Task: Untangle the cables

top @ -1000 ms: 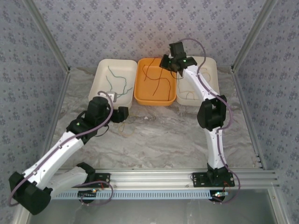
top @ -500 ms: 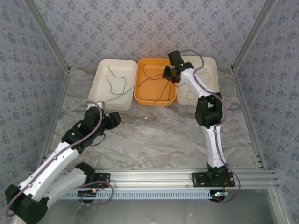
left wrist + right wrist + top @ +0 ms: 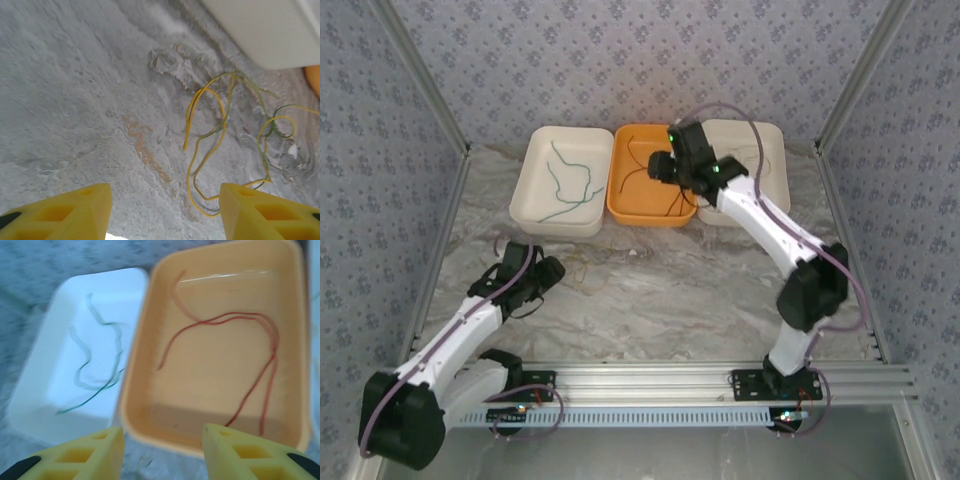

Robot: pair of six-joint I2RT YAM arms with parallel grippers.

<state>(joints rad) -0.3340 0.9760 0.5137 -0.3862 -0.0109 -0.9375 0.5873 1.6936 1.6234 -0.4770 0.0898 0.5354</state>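
**Top external.** Three trays are sitting in a row at the far side of the desk [image 3: 720, 290]. A white tray [image 3: 535, 205] is holding a green cable [image 3: 565, 180]. An orange tray [image 3: 620, 212] is holding red cables [image 3: 635, 165]. A cream tray [image 3: 775, 150] is partly hidden under the right arm. A small knot of loose cables [image 3: 582, 272] is lying on the bare desk in front of the white tray, just beside the left jaws. The right jaws are hanging over the orange tray.

**Left wrist.** The left jaws are standing apart with nothing between them, hovering above the desk. The knot [image 3: 218, 127] is lying just ahead and to the right. In it, yellow and thin green strands are looping over one another. A corner of the white tray is showing beyond them.

**Right wrist.** The right jaws are also standing apart and empty. They are looking down on the red cables, which are sprawling inside the orange tray, with the green cable in the white tray alongside.

**Handling.** These strands are looking feather-light, limp and springy, and thin enough to slip out of a loose pinch. Pulling hard would probably tighten the knot or drag the whole bundle along. The best hold is likely a free end or an outer yellow loop, lifted gently while the rest is trailing on the desk.
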